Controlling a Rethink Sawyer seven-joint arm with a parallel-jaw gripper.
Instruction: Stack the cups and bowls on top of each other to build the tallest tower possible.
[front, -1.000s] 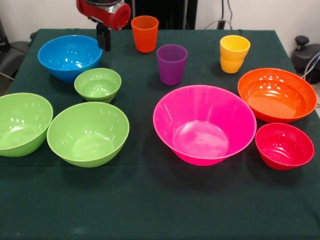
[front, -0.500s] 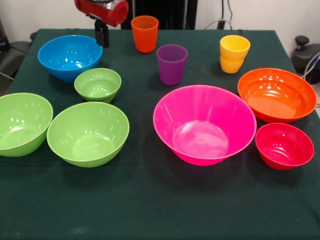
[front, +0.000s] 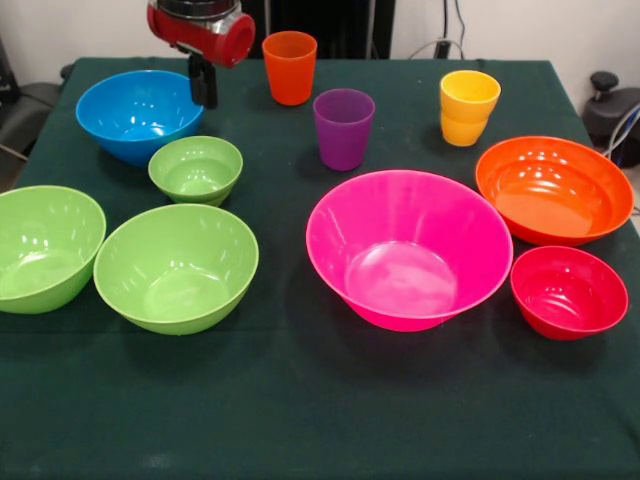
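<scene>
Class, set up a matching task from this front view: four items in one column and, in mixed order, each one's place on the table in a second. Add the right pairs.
Items
1. pink bowl
2. red bowl
3. yellow cups
4. gripper

Places
A. just in front of the orange bowl
B. over the blue bowl's rim
C. behind the orange bowl, one nested in another
D. in front of the purple cup

Pairs: 1-D, 2-A, 3-C, 4-B

Lighting's reading bright & even, coming from overhead. Soft shadows are pooling just beneath the bowls on the dark green table (front: 300, 420). White glare is streaking inside the pink bowl (front: 409, 248), orange bowl (front: 553, 188) & blue bowl (front: 139, 114). Focus is holding throughout, w/ no edge warp showing.
</scene>
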